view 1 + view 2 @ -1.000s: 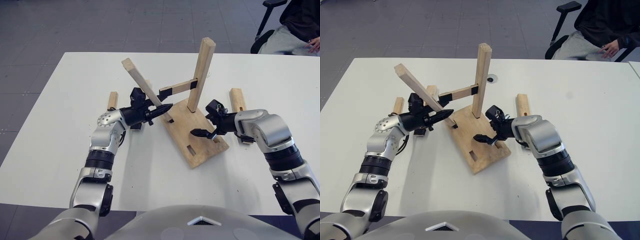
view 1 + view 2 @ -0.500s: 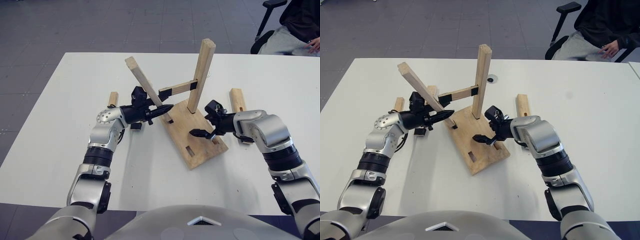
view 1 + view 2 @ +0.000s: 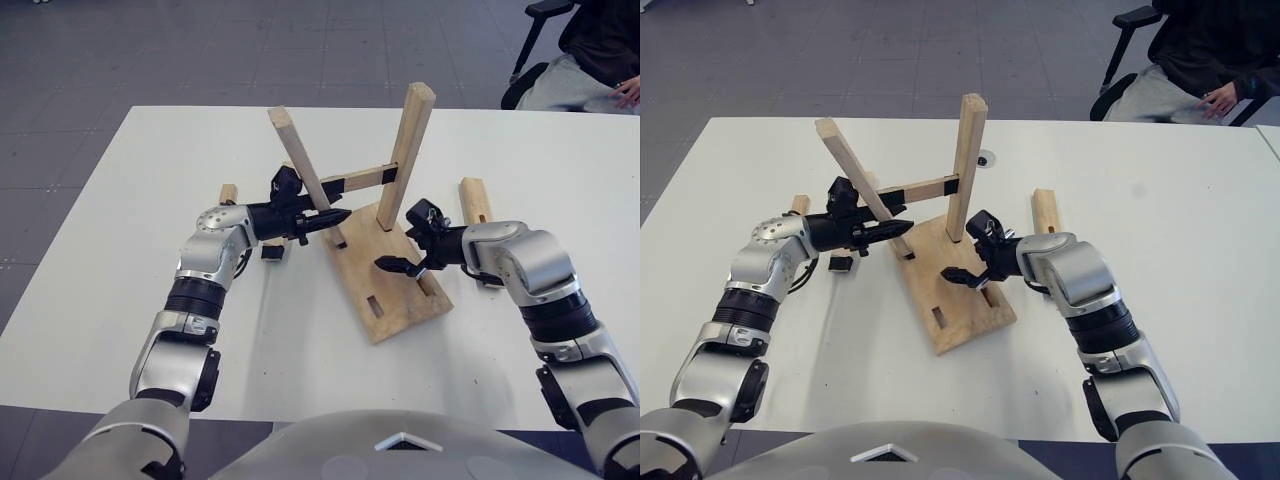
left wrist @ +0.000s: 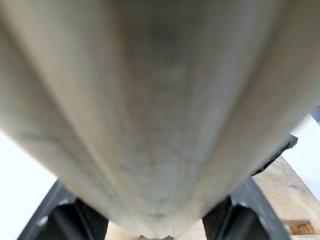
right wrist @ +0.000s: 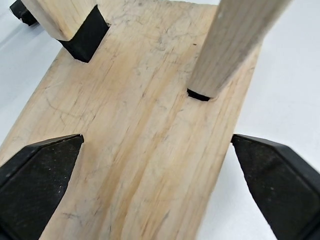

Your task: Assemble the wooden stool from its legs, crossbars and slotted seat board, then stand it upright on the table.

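The slotted seat board point(image 3: 395, 285) lies flat on the white table point(image 3: 120, 260). One leg point(image 3: 405, 155) stands upright in a slot at its far end. A second leg point(image 3: 300, 170) leans steeply, its black-tipped foot point(image 5: 82, 35) at the board's far left corner, and my left gripper point(image 3: 322, 217) is shut on its lower part. A crossbar point(image 3: 358, 179) spans between the two legs. In the left wrist view the leg point(image 4: 160, 125) sits between the dark fingers point(image 4: 75, 220). My right gripper point(image 3: 400, 266) is open over the board point(image 5: 140, 140), its fingers spread to either side near the upright leg point(image 5: 235, 45).
A loose wooden piece point(image 3: 475, 200) lies on the table right of the board, another point(image 3: 228, 193) to the left behind my left arm. The black-taped end of a third loose piece shows beneath the left gripper. Bare table stretches in front and to the far left.
The leaning leg has swung more upright, its top moving right, with my left gripper following toward the board. The right gripper has edged slightly left over the board.
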`<state>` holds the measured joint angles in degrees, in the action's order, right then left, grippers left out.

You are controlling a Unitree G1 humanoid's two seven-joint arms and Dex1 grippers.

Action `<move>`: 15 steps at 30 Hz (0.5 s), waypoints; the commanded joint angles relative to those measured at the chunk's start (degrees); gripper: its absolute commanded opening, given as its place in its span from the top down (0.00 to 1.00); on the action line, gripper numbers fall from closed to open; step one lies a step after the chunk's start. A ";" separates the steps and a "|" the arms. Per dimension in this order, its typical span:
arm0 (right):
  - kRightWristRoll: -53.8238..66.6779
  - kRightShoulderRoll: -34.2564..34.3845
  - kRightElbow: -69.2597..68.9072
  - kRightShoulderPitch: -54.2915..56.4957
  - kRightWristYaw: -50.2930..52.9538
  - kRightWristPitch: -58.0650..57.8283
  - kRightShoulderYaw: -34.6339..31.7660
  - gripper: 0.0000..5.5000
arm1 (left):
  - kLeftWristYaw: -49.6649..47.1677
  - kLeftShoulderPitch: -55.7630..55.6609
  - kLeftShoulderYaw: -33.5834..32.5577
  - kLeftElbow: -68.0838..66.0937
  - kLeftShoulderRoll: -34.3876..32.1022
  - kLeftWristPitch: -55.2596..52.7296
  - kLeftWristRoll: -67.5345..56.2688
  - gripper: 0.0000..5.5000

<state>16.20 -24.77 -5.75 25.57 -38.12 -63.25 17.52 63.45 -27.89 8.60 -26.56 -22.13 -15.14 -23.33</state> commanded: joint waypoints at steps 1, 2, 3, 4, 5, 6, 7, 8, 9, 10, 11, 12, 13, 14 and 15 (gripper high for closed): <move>0.48 0.82 0.09 -0.06 0.77 0.35 -0.73 0.00 | 1.85 1.69 3.70 -0.84 -1.42 -7.77 3.00 0.63; 0.50 0.97 0.16 0.08 0.92 0.34 -0.89 0.00 | 1.93 1.77 3.96 -0.58 -1.54 -6.29 3.78 0.63; 0.52 1.14 0.25 0.24 1.08 0.34 -1.13 0.00 | 1.88 1.98 4.39 -0.28 -1.74 -4.87 4.70 0.63; 0.51 1.27 0.28 0.34 1.18 0.32 -1.32 0.00 | 1.68 2.25 4.70 0.04 -1.85 -3.96 5.26 0.63; 0.53 1.38 0.21 0.38 1.29 0.25 -1.52 0.00 | 1.48 2.48 4.85 0.33 -1.91 -3.28 5.52 0.63; 0.62 1.51 0.07 0.42 1.46 0.17 -1.78 0.00 | 0.93 2.91 4.82 0.76 -1.87 -2.00 5.78 0.63; 0.75 1.60 -0.19 0.38 1.66 0.00 -2.12 0.00 | 0.31 3.25 4.72 1.05 -1.70 -0.51 6.07 0.63; 0.91 1.65 -0.47 0.38 1.85 -0.16 -2.44 0.00 | -0.57 3.73 4.65 1.41 -1.49 1.19 6.59 0.63; 1.11 1.65 -0.80 0.49 2.02 -0.40 -2.80 0.00 | -1.32 4.28 4.64 1.79 -1.33 2.73 7.08 0.63; 1.37 1.54 -1.27 0.63 2.14 -0.72 -3.20 0.00 | -1.91 4.73 4.64 2.15 -1.15 4.03 7.45 0.63; 1.76 1.34 -1.81 0.98 2.15 -1.15 -3.79 0.00 | -2.32 5.12 4.70 2.48 -1.02 5.01 7.69 0.63; 2.24 1.07 -2.44 1.47 2.03 -1.69 -4.58 0.00 | -2.59 5.40 4.82 2.76 -1.00 5.38 7.78 0.63; 2.77 0.80 -3.17 2.01 1.85 -2.33 -5.40 0.00 | -2.81 5.61 4.91 2.98 -1.01 5.67 7.78 0.63; 3.84 0.24 -4.39 3.13 1.26 -3.64 -6.63 0.00 | -3.04 5.76 4.99 3.12 -1.01 5.77 7.75 0.63; 5.32 -0.56 -5.76 4.64 0.53 -5.35 -8.34 0.00 | -3.33 5.97 5.04 3.21 -0.96 5.89 7.74 0.63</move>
<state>19.21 -23.62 -8.78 26.50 -36.69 -65.77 12.06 61.66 -24.48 10.97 -22.14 -22.74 -8.41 -21.24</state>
